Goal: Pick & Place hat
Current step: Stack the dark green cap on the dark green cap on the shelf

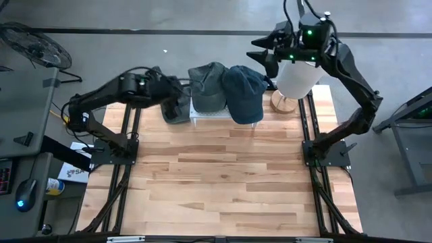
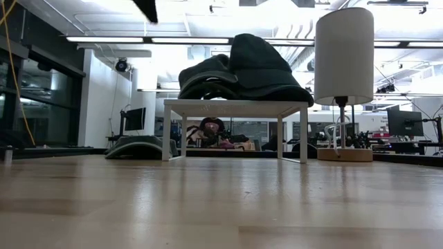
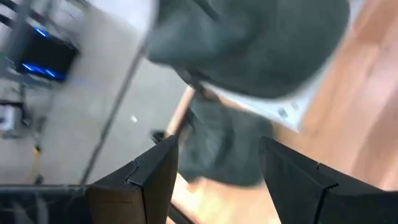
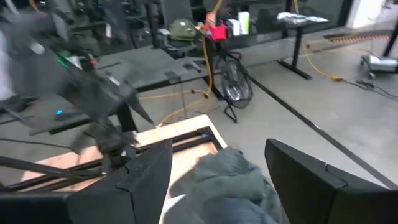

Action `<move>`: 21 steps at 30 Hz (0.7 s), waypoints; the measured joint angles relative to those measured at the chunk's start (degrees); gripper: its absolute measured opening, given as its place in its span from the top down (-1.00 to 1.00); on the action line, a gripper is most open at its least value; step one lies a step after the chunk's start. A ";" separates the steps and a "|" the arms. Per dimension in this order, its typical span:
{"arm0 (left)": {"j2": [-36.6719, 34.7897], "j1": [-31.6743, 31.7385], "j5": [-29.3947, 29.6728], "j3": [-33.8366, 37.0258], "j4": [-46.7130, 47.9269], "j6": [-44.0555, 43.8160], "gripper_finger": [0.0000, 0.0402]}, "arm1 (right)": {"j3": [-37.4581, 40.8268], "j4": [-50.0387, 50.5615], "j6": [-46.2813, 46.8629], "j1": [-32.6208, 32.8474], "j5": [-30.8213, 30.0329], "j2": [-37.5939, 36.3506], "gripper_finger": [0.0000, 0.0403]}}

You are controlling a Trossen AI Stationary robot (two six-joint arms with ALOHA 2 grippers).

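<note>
Hats [image 1: 226, 90] sit stacked on white stand [image 1: 202, 113]; my left jaws [image 1: 181, 91] and right jaws [image 1: 263, 50] hover nearby, both open, empty.

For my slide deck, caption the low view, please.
Two hats piled on a white stand, a lamp beside it.

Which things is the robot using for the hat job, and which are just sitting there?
For the job:
- grey hat and blue hat on the white stand
- third hat on the table beside the stand
- left pincer, open, well above that hat
- right pincer, open, high above the hats

Just sitting there:
- lamp
</note>
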State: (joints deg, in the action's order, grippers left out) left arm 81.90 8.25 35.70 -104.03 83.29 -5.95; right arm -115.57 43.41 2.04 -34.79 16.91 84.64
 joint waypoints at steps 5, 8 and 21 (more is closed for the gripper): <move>-1.32 0.00 -3.56 10.50 -0.96 -5.61 -0.08 | 0.00 0.03 0.39 3.59 -0.28 -1.79 -0.24; -4.45 0.32 -3.05 18.38 -4.90 -10.06 -0.08 | 0.00 0.36 0.42 5.86 -0.58 -2.73 -0.24; -16.79 25.31 -22.48 44.96 -32.06 -14.67 -0.08 | 0.00 3.11 1.97 15.73 -7.59 -3.81 -0.24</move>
State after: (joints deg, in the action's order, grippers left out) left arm 65.10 33.56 13.21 -59.07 51.23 -20.62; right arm -115.57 46.52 4.02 -19.06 9.32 80.84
